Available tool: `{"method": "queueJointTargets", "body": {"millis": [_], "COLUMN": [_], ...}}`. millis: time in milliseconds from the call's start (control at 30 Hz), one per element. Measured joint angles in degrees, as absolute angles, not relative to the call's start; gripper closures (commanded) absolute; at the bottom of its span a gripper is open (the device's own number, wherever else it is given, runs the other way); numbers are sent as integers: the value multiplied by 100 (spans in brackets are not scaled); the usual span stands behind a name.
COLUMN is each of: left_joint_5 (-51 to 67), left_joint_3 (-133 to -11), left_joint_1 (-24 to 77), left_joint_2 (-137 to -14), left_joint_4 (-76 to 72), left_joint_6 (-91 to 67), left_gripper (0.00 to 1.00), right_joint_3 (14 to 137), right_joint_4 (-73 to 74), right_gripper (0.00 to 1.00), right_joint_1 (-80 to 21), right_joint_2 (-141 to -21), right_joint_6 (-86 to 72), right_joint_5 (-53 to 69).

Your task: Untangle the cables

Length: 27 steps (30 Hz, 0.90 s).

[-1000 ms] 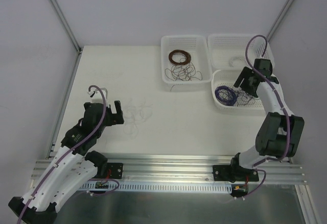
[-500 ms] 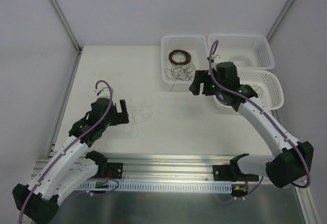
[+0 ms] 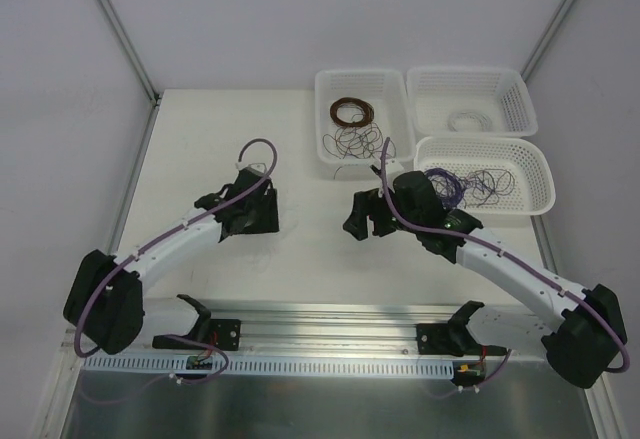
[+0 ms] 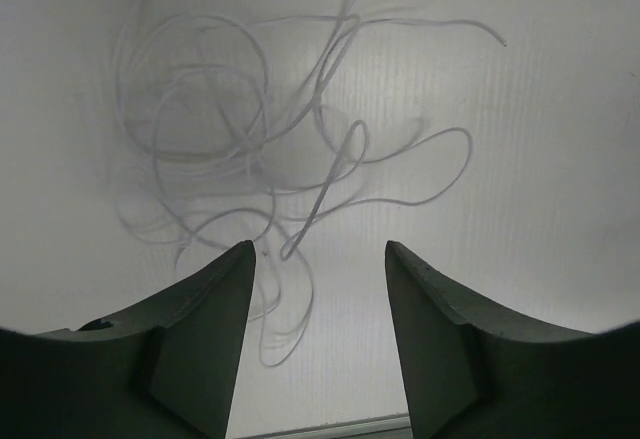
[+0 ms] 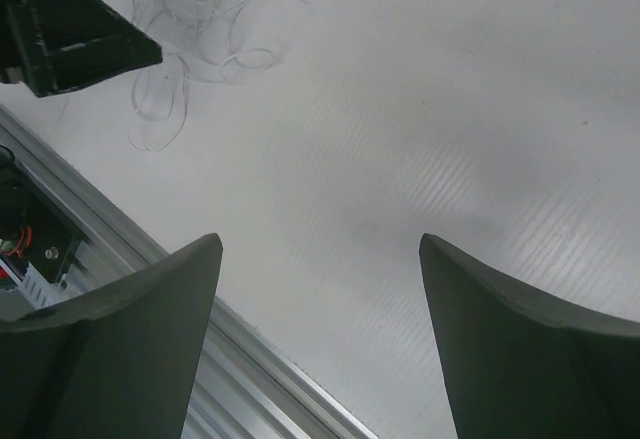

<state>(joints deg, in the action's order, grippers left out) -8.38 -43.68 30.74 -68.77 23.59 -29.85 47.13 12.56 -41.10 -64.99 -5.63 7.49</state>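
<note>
Plainly, the left gripper (image 4: 318,259) has its fingers partly spread and empty, poised over a pale wire tangle (image 4: 240,129) on the table (image 4: 560,159). The right gripper (image 5: 320,249) gapes wide, holding nothing. In the top view the left gripper hides that tangle, while the dark purple cables (image 3: 462,183) lie loose in the near right basket (image 3: 540,177).

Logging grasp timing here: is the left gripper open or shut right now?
Open: the left gripper shows a clear gap between its fingers; the pale wire tangle lies loose on the table, nothing pinched.
</note>
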Motion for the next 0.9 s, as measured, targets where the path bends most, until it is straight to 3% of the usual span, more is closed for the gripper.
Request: {"method": "queueJointTargets", "body": {"millis": [300,633,900], "left_joint_5": [-937,-443,414], "left_joint_3": [-4707,-5841,-7107], "left_joint_1": [3577,4211,4283], "left_joint_2": [-7911,-6768,-6119], "left_joint_4": [2165,2298,2150], "left_joint_6": [-3061,-2980,-2943], "left_gripper": [99,100,97], "right_joint_3": [4167,3800,3795], "right_joint_4": [923,840,825], "right_gripper": [11,2,3], "right_joint_1": [-4163,-4167,-4171], "right_joint_2": [-5714,-4838,-4438], "right_joint_6": [-650,-663,-631], "right_joint_5": [591,172,242]}}
